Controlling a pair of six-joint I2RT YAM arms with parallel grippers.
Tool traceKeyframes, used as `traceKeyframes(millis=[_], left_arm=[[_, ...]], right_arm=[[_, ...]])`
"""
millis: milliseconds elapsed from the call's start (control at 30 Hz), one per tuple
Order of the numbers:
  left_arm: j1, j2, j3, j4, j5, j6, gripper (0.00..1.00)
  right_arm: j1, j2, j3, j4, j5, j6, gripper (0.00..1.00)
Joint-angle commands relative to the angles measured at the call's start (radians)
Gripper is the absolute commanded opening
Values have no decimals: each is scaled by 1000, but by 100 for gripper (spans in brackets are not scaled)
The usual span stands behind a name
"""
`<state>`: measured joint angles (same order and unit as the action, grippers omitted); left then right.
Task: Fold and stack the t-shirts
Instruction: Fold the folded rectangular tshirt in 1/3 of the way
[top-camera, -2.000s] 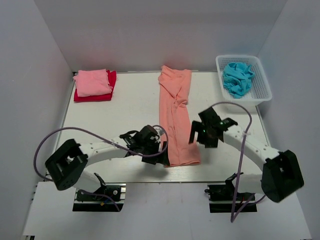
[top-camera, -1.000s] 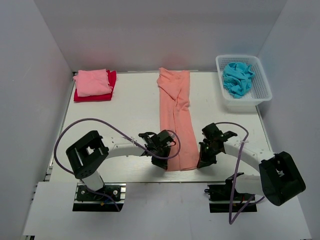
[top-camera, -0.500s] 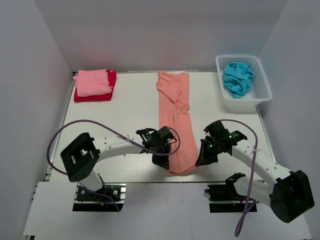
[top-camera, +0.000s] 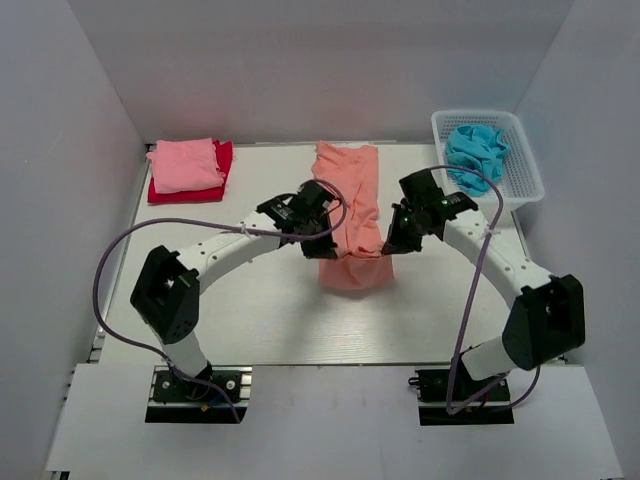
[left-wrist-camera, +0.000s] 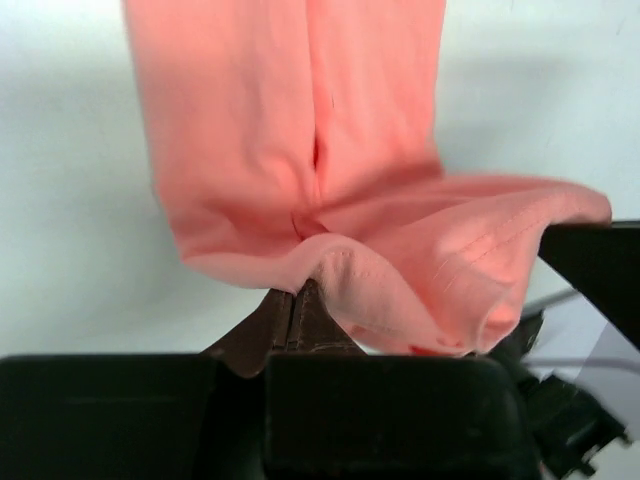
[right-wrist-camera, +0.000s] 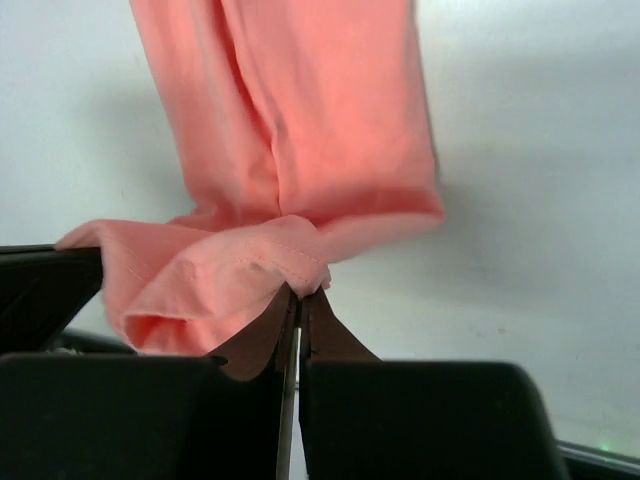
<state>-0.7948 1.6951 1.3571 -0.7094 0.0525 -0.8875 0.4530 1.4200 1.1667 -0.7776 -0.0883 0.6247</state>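
A long salmon-orange t-shirt (top-camera: 348, 190) lies down the middle of the table, its near part raised and doubled back in a hanging fold (top-camera: 356, 274). My left gripper (top-camera: 321, 249) is shut on the left corner of the near hem (left-wrist-camera: 340, 268). On the other side, my right gripper (top-camera: 392, 245) is shut on the right corner (right-wrist-camera: 295, 262). In both wrist views the brown fingertips (left-wrist-camera: 297, 298) (right-wrist-camera: 300, 300) pinch the stitched hem above the flat far part of the shirt. A folded light pink t-shirt (top-camera: 186, 165) sits on a red one (top-camera: 218, 186) at the back left. A turquoise t-shirt (top-camera: 474, 156) lies crumpled in the basket.
The white lattice basket (top-camera: 531, 183) stands at the back right corner. White walls close the table on three sides. My arms' purple cables (top-camera: 110, 270) (top-camera: 478, 290) loop over the near part of the table.
Both grippers have lifted the shirt's near hem from the front edge and carried it toward the back. The near half now hangs doubled over the far half.
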Motion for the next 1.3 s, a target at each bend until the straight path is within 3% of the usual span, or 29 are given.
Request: traceKeyframes(millis=[0,267,600,967,1000,1033,1067,1100,1133,1167,1200,1267], left_arm=[[63,27,91,2,-37,48,0],[170,217,339,-27,9,150,0],[261,405,549,-5,112,220,0],[333,505,570,31,110,209,0],[333,515,570,50,110,209,0],[333,531,583,50,110,209,0],[345,541,599,50,110,209,3],[345,551,634,33,110,209,12],[356,560,649,9,110,209,31],[356,560,658,8,128,219,91],[356,560,659,8,141,229,100],[356,529,643,8,141,249,100]], right_arm=[[-31,72,105,18,67,-19,0],[-73,308,393,15,24,-68,0],[-132,549,608,1,4,-118,0],[-172,723,712,61,-53,-99,0],[-178,729,723,64,-54,-97,1],[-180,744,732,69,-57,-103,14],[-183,763,754,70,-80,-108,28],[-191,778,781,67,-88,-127,65],[-188,787,810,63,-103,-132,90],[-192,792,820,60,-144,-138,90],[-195,787,826,60,-162,-146,90],[-194,745,814,67,-166,-154,90]])
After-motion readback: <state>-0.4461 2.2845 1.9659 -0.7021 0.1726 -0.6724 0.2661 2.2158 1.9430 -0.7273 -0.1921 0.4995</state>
